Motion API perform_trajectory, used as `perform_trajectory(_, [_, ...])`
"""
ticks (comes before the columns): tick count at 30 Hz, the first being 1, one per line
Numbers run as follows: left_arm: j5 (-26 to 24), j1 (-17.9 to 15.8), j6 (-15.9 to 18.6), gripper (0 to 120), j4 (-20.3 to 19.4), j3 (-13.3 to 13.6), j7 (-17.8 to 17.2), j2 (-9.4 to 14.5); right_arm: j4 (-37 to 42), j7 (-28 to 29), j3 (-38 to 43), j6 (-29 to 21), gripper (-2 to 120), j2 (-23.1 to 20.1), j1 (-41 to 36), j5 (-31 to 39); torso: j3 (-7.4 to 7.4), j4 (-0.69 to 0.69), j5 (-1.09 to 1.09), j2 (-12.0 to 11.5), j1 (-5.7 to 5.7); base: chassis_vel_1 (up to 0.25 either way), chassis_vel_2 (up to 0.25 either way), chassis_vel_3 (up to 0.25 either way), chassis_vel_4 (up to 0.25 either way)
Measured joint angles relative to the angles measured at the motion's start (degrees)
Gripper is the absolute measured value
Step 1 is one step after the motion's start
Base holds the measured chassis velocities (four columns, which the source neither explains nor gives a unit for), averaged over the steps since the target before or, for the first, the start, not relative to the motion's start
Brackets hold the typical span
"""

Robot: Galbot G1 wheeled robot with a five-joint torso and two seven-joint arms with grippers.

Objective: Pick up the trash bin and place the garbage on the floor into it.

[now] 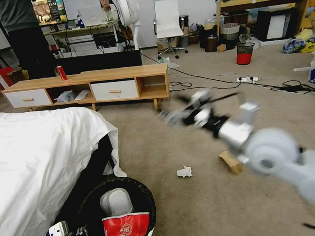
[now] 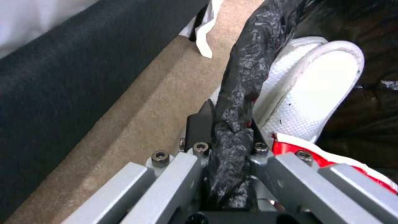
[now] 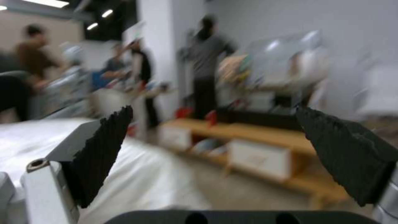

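Pinching trash bin [image 1: 120, 218] rim beside bed [image 1: 22, 158] with left gripper [image 2: 226, 124]; swinging right gripper [image 3: 215, 161], spread wide, empty, toward tissue [image 1: 184, 171] and paper bag [image 1: 230, 162] on floor [image 1: 207, 215]; better keeping bin level.

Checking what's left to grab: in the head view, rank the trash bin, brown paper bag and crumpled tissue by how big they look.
1. trash bin, far the largest, though nearest the camera
2. brown paper bag
3. crumpled tissue, slightly smaller than the bag
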Motion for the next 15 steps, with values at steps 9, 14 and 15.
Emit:
perform_trajectory(9, [0.0,2.4,0.0,2,-2.6,-2.0,0.0,-1.6,-2.4,1.3,23.7,7.2,100,-1.5,-17.1,-7.5,0.0,0.0,0.01,0.0,0.0,0.0,0.0,0.0,0.0])
perform_trajectory(14, [0.3,2.9,0.0,2,-3.3,-2.4,0.0,-2.7,-3.0,1.5,33.8,9.3,100,2.3,-24.5,-12.8,0.0,0.06,0.0,0.0,0.0,0.0,0.0,0.0,0.0])
perform_trajectory(15, [0.3,2.9,0.0,2,-3.3,-2.5,0.0,-2.9,-2.9,1.5,35.8,9.5,100,3.1,-26.0,-13.8,0.0,0.05,0.0,0.0,0.0,0.0,0.0,0.0,0.0])
